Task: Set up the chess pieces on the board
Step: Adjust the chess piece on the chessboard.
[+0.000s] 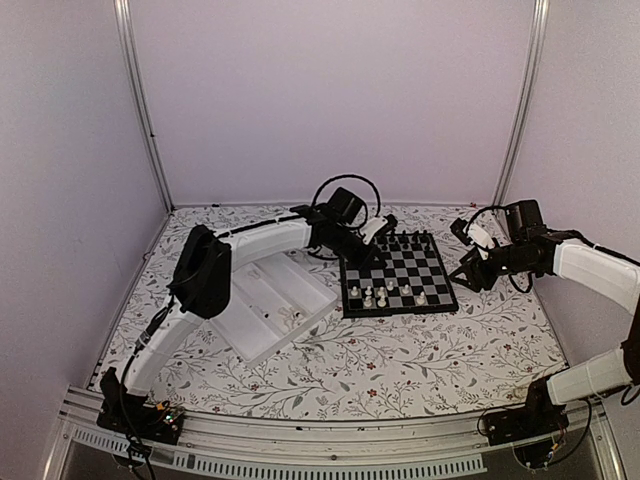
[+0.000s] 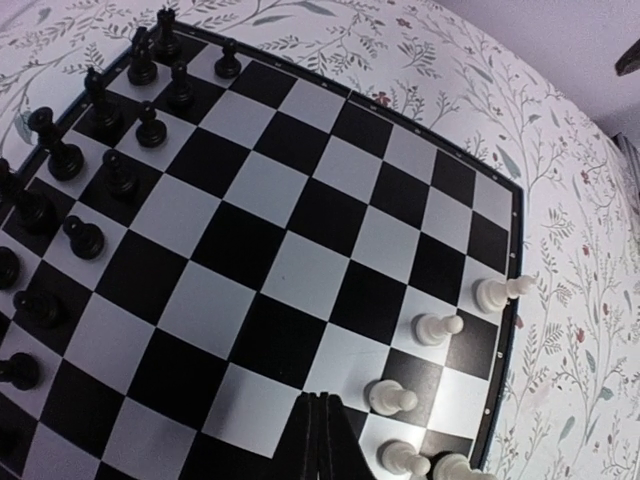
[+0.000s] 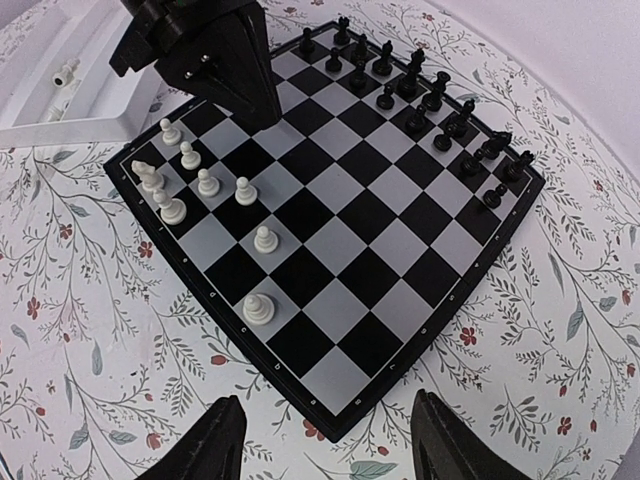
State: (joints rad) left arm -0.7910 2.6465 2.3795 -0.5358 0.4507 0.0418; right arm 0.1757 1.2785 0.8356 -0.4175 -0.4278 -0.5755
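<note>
The table point(image 1: 400, 370) is covered with a flower-patterned surface. The board point(image 1: 397, 272) is laid flat on it, and a white tray point(image 1: 255, 335) is set just beside the board's left edge.

One board point(image 3: 340, 255). Eight white pieces point(image 3: 207, 182) toward its front edge; black pieces point(image 3: 435, 100), upper right, too crowded to count. One tray point(image 1: 265, 300). Two grippers: left gripper point(image 3: 258, 105), right gripper point(image 3: 320, 440).

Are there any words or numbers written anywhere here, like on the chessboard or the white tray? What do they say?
There is no text to read in any view.
The board: its black border shows only tiny white dots, no letters or numbers that I can make out.
The white tray: plain, no label visible.
The table cover: only flowers and leaves.
</note>
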